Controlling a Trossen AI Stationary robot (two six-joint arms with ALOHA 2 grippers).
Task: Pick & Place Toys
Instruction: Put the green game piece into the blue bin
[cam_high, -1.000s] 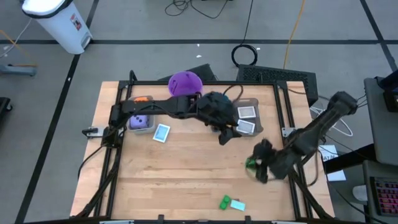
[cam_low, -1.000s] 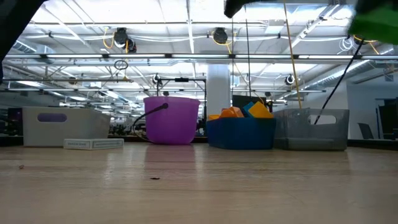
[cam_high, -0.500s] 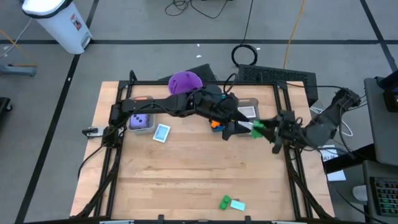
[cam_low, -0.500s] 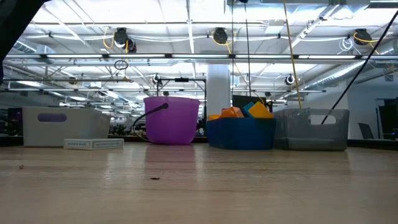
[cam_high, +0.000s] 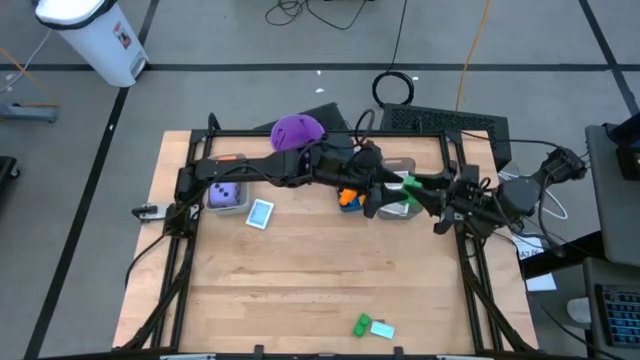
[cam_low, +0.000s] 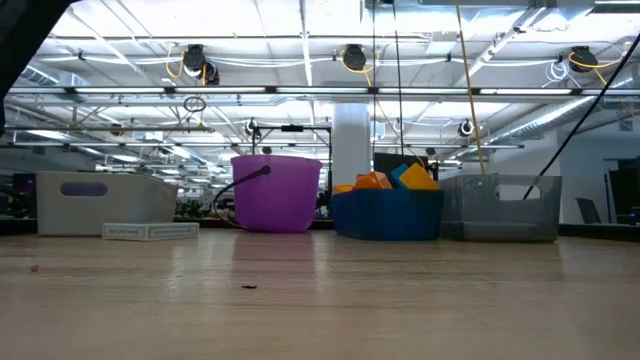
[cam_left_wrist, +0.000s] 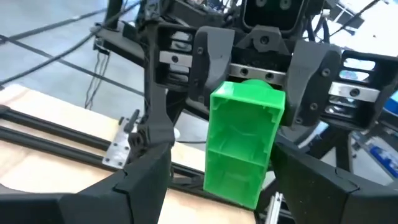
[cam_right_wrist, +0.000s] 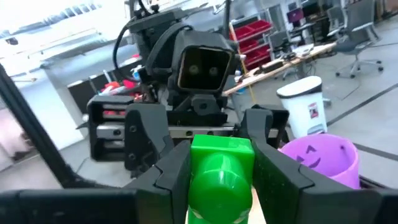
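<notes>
My right gripper (cam_high: 420, 192) is shut on a green building brick (cam_high: 407, 187), held in the air over the bins at the table's far right. My left gripper (cam_high: 375, 200) faces it from the table's left, open. In the left wrist view its fingers (cam_left_wrist: 143, 186) stand on either side of the brick's free end (cam_left_wrist: 239, 180). A second green brick and a card (cam_high: 370, 326) lie near the table's front edge. Another card (cam_high: 260, 213) lies left of centre. Orange and blue bricks (cam_low: 385, 180) fill the teal bin (cam_low: 388, 215). My right gripper pinches the green brick's two sides (cam_right_wrist: 198, 177) between its two fingers, at the end away from my left gripper. The fingers lie level and come from the table's right. The brick is lifted clear and sticks out toward my left gripper. I cannot tell whether my left gripper's open fingers touch the brick.
A purple bucket (cam_high: 297, 132) stands at the far edge. A grey bin (cam_high: 227, 196) holding a purple die stands at the far left. A clear bin (cam_low: 500, 207) stands at the far right, beside the teal bin. The middle of the wooden table (cam_high: 300, 280) is bare.
My right gripper has risen from the table's near right and swung toward the far edge and the left arm, carrying the green brick clear of the table. My left gripper has shifted a little toward the far right and now faces the brick.
</notes>
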